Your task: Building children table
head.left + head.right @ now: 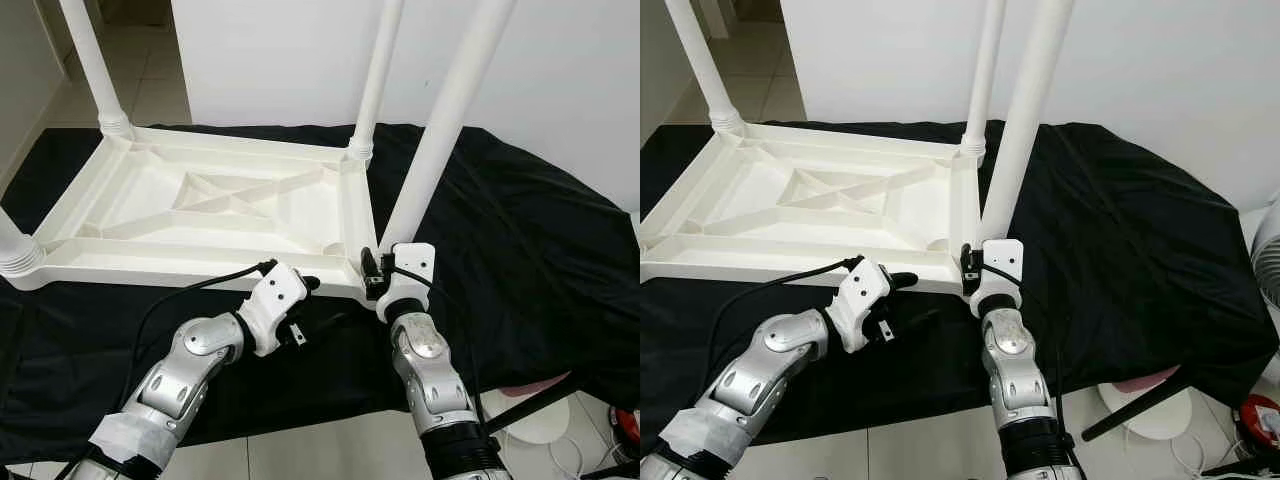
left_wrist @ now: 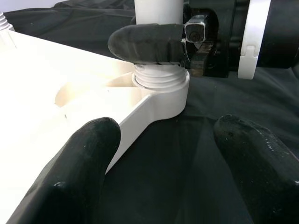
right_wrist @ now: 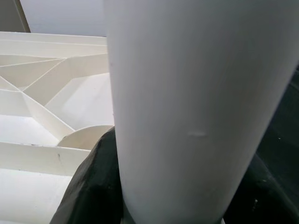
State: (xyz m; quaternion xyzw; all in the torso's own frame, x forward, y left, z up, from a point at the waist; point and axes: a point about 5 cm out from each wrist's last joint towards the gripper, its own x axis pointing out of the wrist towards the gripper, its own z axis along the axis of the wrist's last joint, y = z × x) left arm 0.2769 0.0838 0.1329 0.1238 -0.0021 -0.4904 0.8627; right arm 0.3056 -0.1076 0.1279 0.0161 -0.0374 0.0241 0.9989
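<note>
A white plastic children's table (image 1: 200, 268) lies upside down on a black cloth (image 1: 520, 250). Legs stand upright in its corner sockets: far left (image 1: 95, 70), far right (image 1: 375, 80) and near left (image 1: 12, 245). My right gripper (image 1: 385, 262) is shut on the base of the near-right leg (image 1: 440, 130), which is seen close up in the right wrist view (image 3: 187, 116). My left gripper (image 1: 310, 300) is open just in front of the table's near edge, its fingers (image 2: 79, 177) pointing at the near-right socket (image 2: 163, 93). There one right finger (image 2: 145, 43) wraps the leg.
The cloth covers a raised work table under the children's table, and a white wall stands close behind it. At the near right on the tiled floor are a white round base (image 1: 545, 415), a black bar (image 1: 530, 395) and a red object (image 1: 625, 425).
</note>
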